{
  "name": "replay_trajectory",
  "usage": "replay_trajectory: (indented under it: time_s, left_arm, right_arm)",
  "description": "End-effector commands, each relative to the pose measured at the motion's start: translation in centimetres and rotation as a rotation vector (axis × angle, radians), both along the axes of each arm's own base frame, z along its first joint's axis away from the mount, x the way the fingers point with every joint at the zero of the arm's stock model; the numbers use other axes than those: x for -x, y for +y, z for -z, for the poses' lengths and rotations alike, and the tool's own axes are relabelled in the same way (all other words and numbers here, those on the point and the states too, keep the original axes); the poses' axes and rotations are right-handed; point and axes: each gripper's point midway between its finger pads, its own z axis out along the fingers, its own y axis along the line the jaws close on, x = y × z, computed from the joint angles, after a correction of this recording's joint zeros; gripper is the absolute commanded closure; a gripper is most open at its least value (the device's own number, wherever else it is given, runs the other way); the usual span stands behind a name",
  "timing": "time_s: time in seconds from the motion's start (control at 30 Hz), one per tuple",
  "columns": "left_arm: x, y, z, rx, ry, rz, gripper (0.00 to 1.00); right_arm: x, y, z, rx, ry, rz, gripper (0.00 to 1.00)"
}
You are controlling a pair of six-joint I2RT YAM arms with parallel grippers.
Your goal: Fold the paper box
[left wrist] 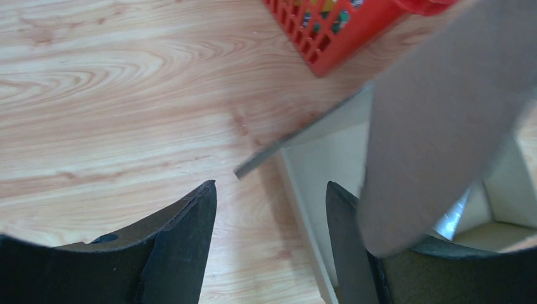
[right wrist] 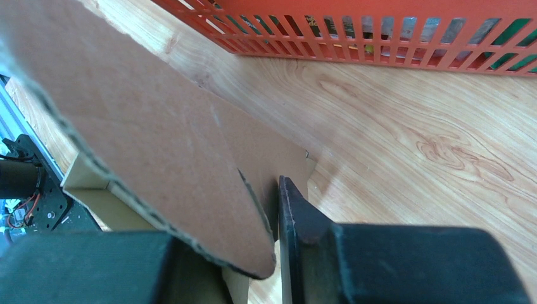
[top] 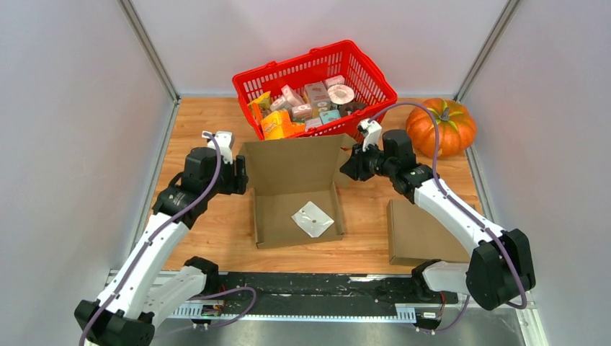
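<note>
table [top: 209, 238]: wood top, everything stands on it
paper box [top: 281, 216]: mid-table, between the two arms; base flat and open, lid standing up at the far side, just in front of the basket
basket [top: 288, 62]: red, filled with small packs, close behind the lid
flat cardboard [top: 418, 231]: lies apart, to the right of the box
pumpkin [top: 441, 128]: far right corner, clear of the work
left gripper [top: 241, 175]: at the lid's left edge; jaws wide, nothing held; the left flap [left wrist: 443, 114] hangs beside one finger, not pinched
right gripper [top: 349, 164]: jaws narrow, with the lid's right flap [right wrist: 164, 145] between them; how firm the pinch is I cannot tell
packet [top: 313, 218]: small silvery pouch, loose on the box floor
step, judged: folding in the lid's side flaps before shutting the lid
risk 1: lid held on one side only, so it may twist or drop back
risk 2: thin card held near its edge may slip out or crease off the score line
risk 3: light base may slide on the wood if pushed
risk 4: lid or gripper may knock the basket behind
</note>
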Motion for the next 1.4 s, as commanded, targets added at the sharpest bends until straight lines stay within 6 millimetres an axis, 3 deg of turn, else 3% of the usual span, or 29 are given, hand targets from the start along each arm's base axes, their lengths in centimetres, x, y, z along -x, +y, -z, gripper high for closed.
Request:
replay_trajectory:
  time_s: [0.0,0.13,0.27,0.37,0.4,0.47,0.5,0.57,0.6,0.73,0.8,0.93,0.97,1.0,1.03,1.07,1.1,1.17,1.37]
  left_arm:
    - [-2.1,1.5,-2.7,-0.082,-0.071,-0.052,0.28]
    - [-2.9,0.9,-3.0,-0.148,-0.045,0.026,0.25]
    - [-3.4,-1.7,-2.3,-0.139,0.011,0.193,0.3]
    - [-3.6,-2.4,-1.8,-0.132,0.055,0.23,0.53]
    - [-3.5,-2.7,-1.7,-0.102,0.079,0.216,0.65]
    - [-3.3,-2.8,-1.1,-0.067,0.127,0.173,0.73]
    - [-3.2,-3.0,-0.8,-0.017,0.154,0.125,0.86]
    - [-3.0,-3.3,-0.4,0.047,0.153,0.071,0.98]
    - [-3.0,-3.7,-0.4,0.105,0.154,0.026,1.0]
    - [-3.4,-4.6,-0.9,0.198,0.053,-0.08,1.0]
    - [-3.1,-4.7,-1.6,0.233,0.012,-0.121,1.0]
    - [-3.2,-5.0,-1.1,0.288,-0.064,-0.145,1.0]
    - [-3.1,-5.0,-1.4,0.299,-0.088,-0.142,1.0]
    - [-2.8,-5.2,-0.3,0.292,-0.087,-0.138,1.0]
    - [-3.3,-5.5,-1.0,0.318,-0.136,-0.131,1.0]
    - [-3.2,-5.5,-1.2,0.325,-0.157,-0.124,1.0]
    - [-3.1,-5.5,-0.5,0.317,-0.162,-0.119,1.0]
    - [-3.2,-5.7,-0.9,0.34,-0.203,-0.106,1.0]
    - [-1.7,-5.8,0.6,0.33,-0.22,-0.072,1.0]
  right_arm:
    - [-0.1,0.7,-0.8,-0.025,0.011,-0.031,0.79]
    - [-0.3,0.7,-0.7,-0.017,0.014,-0.034,0.82]
    - [-0.3,1.0,-1.1,-0.022,0.013,-0.049,0.86]
    - [-0.3,1.0,-1.1,-0.026,0.018,-0.045,0.89]
    - [-0.2,1.0,-1.3,-0.035,0.03,-0.034,0.92]
    - [-0.4,0.8,-1.7,-0.039,0.043,0.037,0.91]
    - [-0.5,0.8,-2.1,-0.06,0.07,0.096,0.91]
    - [0.3,1.5,-2.9,-0.053,0.064,0.178,0.91]
    - [0.6,1.8,-3.2,-0.059,0.061,0.217,0.9]
    - [1.5,2.1,-3.8,-0.129,0.082,0.487,0.84]
    - [1.6,2.2,-3.8,-0.114,0.062,0.527,0.85]
    - [2.0,2.0,-4.1,-0.126,-0.013,0.639,0.91]
    - [2.2,1.8,-3.0,-0.092,-0.042,0.64,0.91]
    - [2.0,1.9,-3.6,-0.115,-0.085,0.649,0.92]
    - [2.1,1.7,-4.0,-0.12,-0.128,0.661,0.93]
    - [2.3,1.3,-2.9,-0.102,-0.144,0.659,0.94]
    - [1.9,1.7,-4.3,-0.156,-0.205,0.649,0.94]
    - [1.8,1.3,-4.6,-0.178,-0.257,0.639,0.94]
    - [3.2,0.9,-2.3,-0.161,-0.279,0.584,0.91]
